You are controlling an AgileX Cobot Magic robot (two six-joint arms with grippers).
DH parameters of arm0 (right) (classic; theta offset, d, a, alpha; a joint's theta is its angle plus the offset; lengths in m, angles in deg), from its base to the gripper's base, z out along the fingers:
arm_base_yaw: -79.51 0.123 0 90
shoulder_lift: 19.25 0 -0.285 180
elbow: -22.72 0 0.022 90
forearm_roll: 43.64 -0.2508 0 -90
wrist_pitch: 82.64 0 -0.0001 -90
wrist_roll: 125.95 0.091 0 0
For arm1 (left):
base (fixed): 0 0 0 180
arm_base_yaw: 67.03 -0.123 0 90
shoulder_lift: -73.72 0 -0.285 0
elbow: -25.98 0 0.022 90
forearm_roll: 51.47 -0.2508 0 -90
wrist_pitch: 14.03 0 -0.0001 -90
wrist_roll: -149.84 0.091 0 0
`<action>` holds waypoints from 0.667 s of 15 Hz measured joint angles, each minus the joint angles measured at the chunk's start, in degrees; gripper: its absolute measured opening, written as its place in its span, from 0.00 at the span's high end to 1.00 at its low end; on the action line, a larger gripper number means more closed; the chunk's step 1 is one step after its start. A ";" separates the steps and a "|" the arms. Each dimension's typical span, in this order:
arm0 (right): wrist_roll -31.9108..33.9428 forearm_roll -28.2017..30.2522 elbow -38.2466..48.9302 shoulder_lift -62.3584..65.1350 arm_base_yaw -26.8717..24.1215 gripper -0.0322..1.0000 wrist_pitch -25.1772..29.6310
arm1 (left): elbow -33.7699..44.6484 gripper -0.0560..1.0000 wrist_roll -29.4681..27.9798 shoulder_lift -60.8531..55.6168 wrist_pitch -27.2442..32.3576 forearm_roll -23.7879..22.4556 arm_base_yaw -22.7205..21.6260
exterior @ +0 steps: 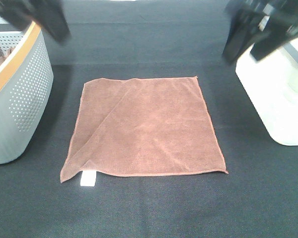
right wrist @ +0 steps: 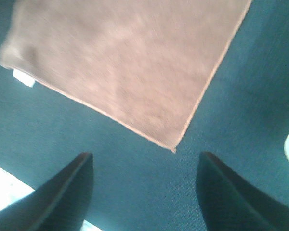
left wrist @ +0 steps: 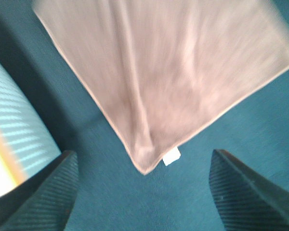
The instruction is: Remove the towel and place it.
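- towel (exterior: 146, 126) lies spread almost flat on the black table (exterior: 149, 208), between the grey perforated basket (exterior: 20, 99) and a white container (exterior: 278, 99); small white tag (exterior: 88, 178) at the near corner on the basket side; a diagonal crease runs from that corner
- left tool (left wrist: 144, 192) spread wide, empty, hanging above the tag corner; right tool (right wrist: 144, 192) spread, empty, above the other near corner
- judged: light, limp microfibre, likely to drape and fold when lifted; not fragile; hemmed corners look the best pinch points; a centre pinch would bunch it
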 joint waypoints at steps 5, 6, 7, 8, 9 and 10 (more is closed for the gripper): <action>0.00 0.11 7.10 11.69 0.00 0.39 -0.06 | 6.36 0.27 -0.69 -14.90 0.06 -0.40 0.00; 0.00 0.11 9.85 14.38 0.00 0.39 -0.06 | 10.31 0.27 -1.15 -18.39 0.06 -1.09 0.00; 0.00 0.11 12.89 16.73 0.00 0.39 -0.06 | 14.73 0.27 -1.78 -22.23 0.06 -1.83 0.00; 0.00 0.11 18.22 20.51 0.00 0.39 -0.06 | 22.98 0.27 -3.09 -27.85 0.06 -3.27 0.00; 0.00 0.29 21.54 23.09 0.00 0.39 -0.06 | 28.07 0.27 -3.72 -31.74 0.11 -4.24 0.00; 0.00 0.57 25.38 26.13 0.00 0.39 -0.06 | 33.00 0.27 -4.47 -36.27 0.11 -5.21 0.00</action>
